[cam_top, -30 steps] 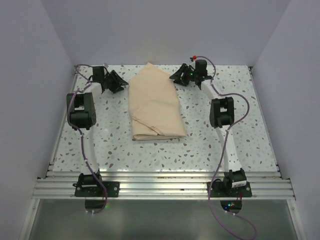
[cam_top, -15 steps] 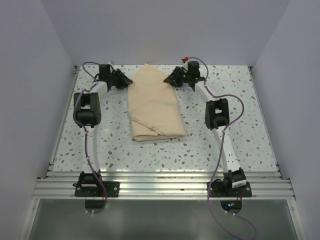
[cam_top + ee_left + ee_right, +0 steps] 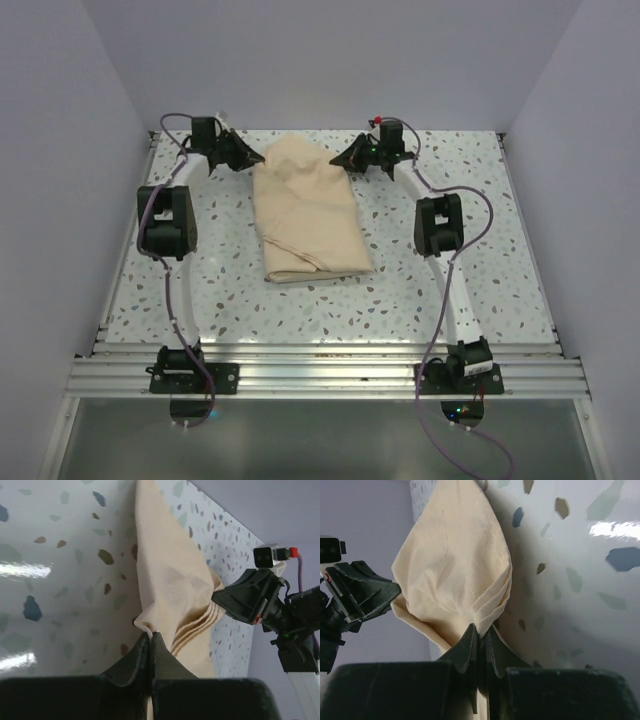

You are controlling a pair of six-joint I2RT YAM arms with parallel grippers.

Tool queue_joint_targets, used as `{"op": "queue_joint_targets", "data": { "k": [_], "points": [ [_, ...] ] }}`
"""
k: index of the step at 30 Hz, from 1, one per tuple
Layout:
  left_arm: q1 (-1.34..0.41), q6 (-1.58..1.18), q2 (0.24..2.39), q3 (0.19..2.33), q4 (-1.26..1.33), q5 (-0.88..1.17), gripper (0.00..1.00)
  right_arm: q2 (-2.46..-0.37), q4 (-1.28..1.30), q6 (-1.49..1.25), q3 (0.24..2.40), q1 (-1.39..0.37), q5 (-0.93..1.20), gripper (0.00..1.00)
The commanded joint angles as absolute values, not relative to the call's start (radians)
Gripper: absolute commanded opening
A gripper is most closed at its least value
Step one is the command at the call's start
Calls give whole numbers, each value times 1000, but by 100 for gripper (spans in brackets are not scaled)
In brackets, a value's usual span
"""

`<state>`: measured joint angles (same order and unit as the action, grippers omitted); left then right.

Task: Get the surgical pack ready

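Where the left claw (image 3: 150, 636) sits: at the left corner of the pack's far end, close to the counter's (image 3: 480, 250) far edge and left of its middle.
Left claw state: jaws pressed together on a small pinch of tan cloth. The fabric puckers up into the tips, and the layered edges fan out just beside them.
Surgical pack (image 3: 308, 215): a tan-beige fabric sheet folded into a long stack. It lies in the middle of the counter, running from near to far. Its near end is squared off and well short of the near edge, and its far end narrows between the two claws.
Right claw (image 3: 481, 632): at the right corner of the same far end, facing the left claw across the cloth.
Right claw state: closed on a fold of the sheet, with several ridged layers gathered at the tips. How many layers are actually caught cannot be told.
Why held so: gripping the two opposite far corners would likely let both arms lift and spread the sheet evenly, keeping the span between them taut rather than bunched.
Step in hand: the grasp looks made and the lift just begun, though the rest of the stack rests flat on the counter.
Risk: if one claw has taken more layers than the other, the sheet may open crooked or drag the whole stack along.
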<state>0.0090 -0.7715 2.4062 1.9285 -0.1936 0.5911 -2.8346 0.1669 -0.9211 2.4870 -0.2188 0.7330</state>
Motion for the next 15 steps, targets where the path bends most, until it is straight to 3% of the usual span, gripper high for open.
{"op": "queue_joint_targets", "data": {
  "k": [1, 15],
  "points": [
    [-24, -741, 2186, 1889, -251, 672, 0, -2610, 210, -962, 2432, -233, 810, 0],
    [-97, -628, 1740, 1373, -336, 652, 0, -2185, 460, -761, 1977, -253, 839, 0]
  ]
}}
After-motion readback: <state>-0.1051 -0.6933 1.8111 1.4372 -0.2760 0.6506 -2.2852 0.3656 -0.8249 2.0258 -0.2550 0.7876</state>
